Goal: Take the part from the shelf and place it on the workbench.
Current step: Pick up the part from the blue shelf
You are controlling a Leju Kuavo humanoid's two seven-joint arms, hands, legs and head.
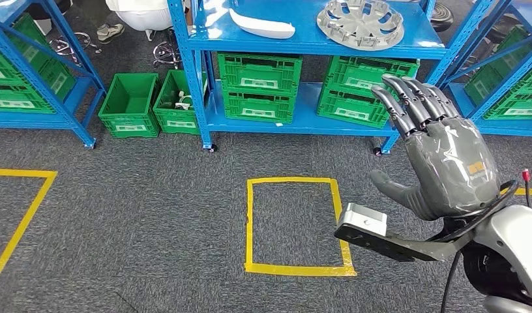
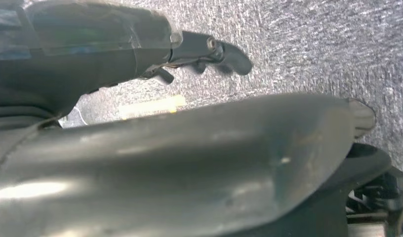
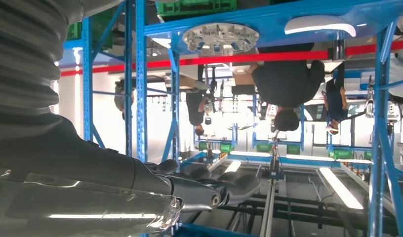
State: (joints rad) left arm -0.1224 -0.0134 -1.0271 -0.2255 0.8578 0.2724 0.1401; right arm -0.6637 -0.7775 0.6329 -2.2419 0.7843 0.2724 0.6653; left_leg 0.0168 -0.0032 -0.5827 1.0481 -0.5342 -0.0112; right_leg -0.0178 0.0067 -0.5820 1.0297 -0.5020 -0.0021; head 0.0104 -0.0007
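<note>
— What's the biggest thing ahead?

— The blue shelf (image 1: 302, 39), across the top of the head view. On its upper board lie a silver wheel-cover part (image 1: 360, 23) to the right and a white curved panel (image 1: 262, 26) beside it, apart from each other. Green crates (image 1: 260, 88) fill the lower board, and two more stand on the grey carpet (image 1: 139, 195) by the shelf's left post.

— Does the right wrist view add anything?

— It looks through the shelf (the picture is turned over): the wheel-cover part (image 3: 220, 37) and white panel (image 3: 319, 24) on the board, and people (image 3: 286, 89) standing in the hall behind, which the head view leaves out. The left wrist view gives carpet and the left hand (image 2: 209, 52), blurred; I cannot tell how its fingers stand.

— Room to move?

— Open carpet lies between robot and shelf, with a yellow tape square (image 1: 296, 225) marked on it and part of another at the left edge.

— And the right hand?

— The right hand (image 1: 439, 150) is raised on the right, back toward the camera, fingers straight and close side by side, thumb out, holding nothing, well short of the part.
</note>
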